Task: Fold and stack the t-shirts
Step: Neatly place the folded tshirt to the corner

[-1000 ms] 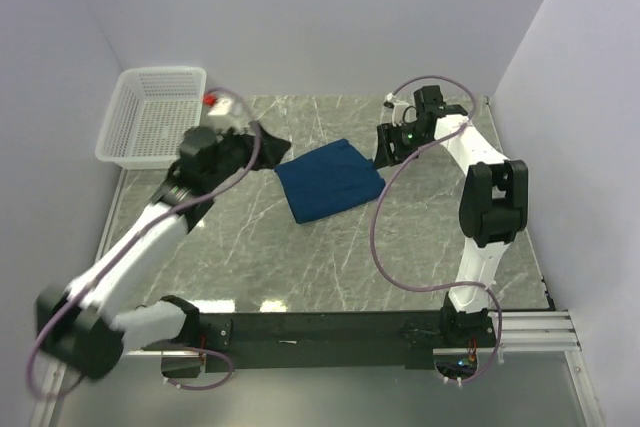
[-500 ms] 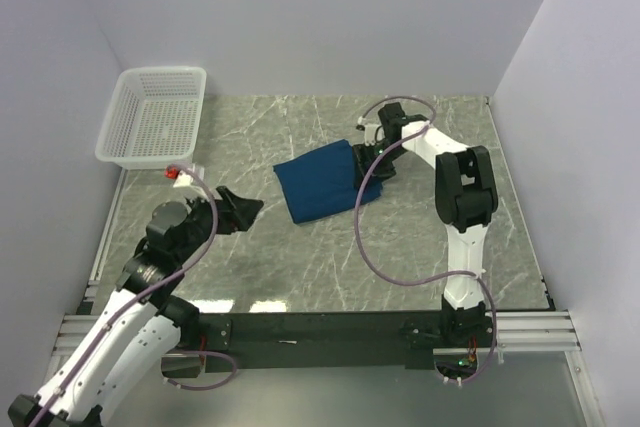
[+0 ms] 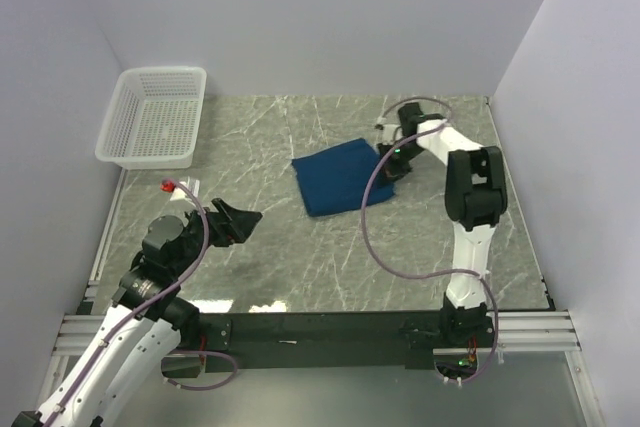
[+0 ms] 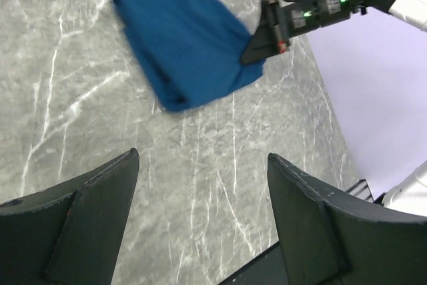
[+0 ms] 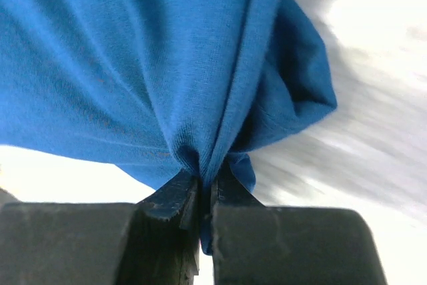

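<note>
A folded dark blue t-shirt [image 3: 342, 176] lies on the marble table in the middle back; it also shows in the left wrist view [image 4: 187, 41] and fills the right wrist view [image 5: 167, 58]. No print shows on it. My right gripper [image 3: 388, 160] is shut on the t-shirt's right edge, the cloth pinched and bunched between its fingers [image 5: 177, 195]. My left gripper [image 3: 245, 219] hangs open over bare table at the near left, well away from the t-shirt, with nothing between its fingers [image 4: 100, 211].
A white mesh basket [image 3: 155, 115] stands at the back left corner. The table [image 3: 330, 257] is walled at the back and both sides. The black base rail [image 3: 330, 329] runs along the near edge.
The right gripper has shut on the t-shirt's right edge and dragged the folded t-shirt a little to the right. The left arm has pulled back from the cloth toward the near left, still open.
</note>
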Motion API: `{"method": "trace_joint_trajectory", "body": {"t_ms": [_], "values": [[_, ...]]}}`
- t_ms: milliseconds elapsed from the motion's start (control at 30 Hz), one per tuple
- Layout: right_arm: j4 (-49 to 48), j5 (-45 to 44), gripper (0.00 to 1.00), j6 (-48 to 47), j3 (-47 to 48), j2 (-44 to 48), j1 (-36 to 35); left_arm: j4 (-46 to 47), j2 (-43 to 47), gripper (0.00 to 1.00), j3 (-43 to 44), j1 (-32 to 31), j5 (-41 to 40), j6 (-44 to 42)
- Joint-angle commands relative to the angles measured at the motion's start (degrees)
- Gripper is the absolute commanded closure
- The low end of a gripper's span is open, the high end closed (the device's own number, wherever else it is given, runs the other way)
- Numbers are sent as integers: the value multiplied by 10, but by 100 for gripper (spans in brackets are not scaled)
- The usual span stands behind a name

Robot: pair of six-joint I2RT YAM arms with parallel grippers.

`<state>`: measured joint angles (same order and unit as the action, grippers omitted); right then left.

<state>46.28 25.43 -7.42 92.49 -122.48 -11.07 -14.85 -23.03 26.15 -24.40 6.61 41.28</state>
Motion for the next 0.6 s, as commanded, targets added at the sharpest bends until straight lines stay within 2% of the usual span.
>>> {"method": "trace_joint_trajectory", "body": {"t_ms": [0,133,267,367,400,467,500,567], "values": [[28,-43,100,-40,-13,44,85,16,12,17,-3,2,23,12],[45,-60,100,-90,-20,53,201,32,5,17,-8,2,39,13],[56,-94,100,-128,7,36,282,61,-9,17,-26,2,61,21],[74,-135,100,-163,55,4,314,84,-20,17,-36,2,74,28],[79,-147,97,-172,82,-2,317,88,-23,17,-37,2,76,28],[79,-193,84,-189,101,-9,321,88,-33,17,-35,2,79,25],[76,-208,69,-194,108,-7,320,87,-34,17,-33,2,80,23],[62,-251,52,-208,113,4,318,87,-40,17,-30,2,81,21]]}}
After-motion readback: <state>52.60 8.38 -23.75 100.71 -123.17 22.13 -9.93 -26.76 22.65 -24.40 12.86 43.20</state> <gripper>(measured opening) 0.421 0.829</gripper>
